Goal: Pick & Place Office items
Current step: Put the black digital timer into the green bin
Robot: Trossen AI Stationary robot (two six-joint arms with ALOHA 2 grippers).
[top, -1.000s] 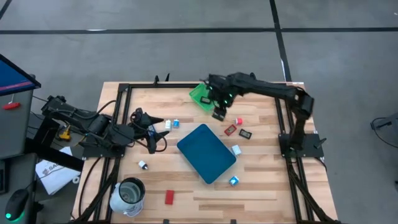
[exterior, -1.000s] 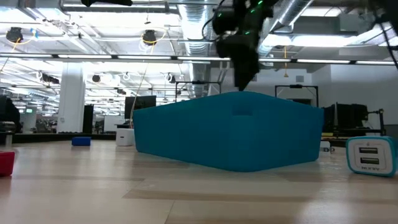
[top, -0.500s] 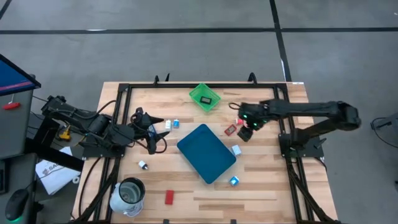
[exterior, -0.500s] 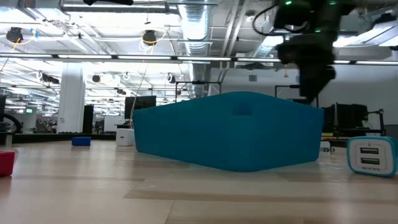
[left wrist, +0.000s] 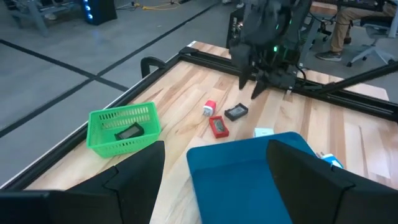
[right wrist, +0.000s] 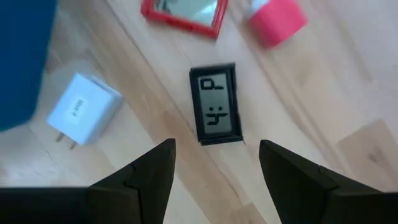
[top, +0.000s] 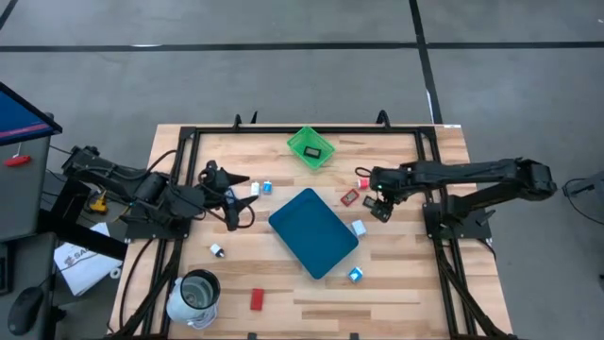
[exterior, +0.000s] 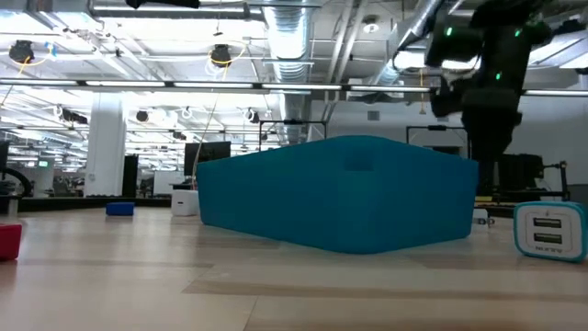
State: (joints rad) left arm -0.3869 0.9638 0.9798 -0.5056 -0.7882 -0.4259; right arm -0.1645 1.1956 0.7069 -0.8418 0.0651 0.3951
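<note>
Left gripper [top: 229, 210] parked at the table's left side, jaws spread, empty. Teal tray [top: 312, 231] mid-table. Right gripper [top: 380, 210] poised directly over a flat black rectangle [right wrist: 216, 103], fingers [right wrist: 151, 180] wide apart, nothing held, beside a red rectangle [right wrist: 185, 12].

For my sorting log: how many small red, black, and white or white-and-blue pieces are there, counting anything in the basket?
Red pieces: 3
Black pieces: 2, one inside the green basket
White or white-and-blue pieces: 5
Total: 10
</note>
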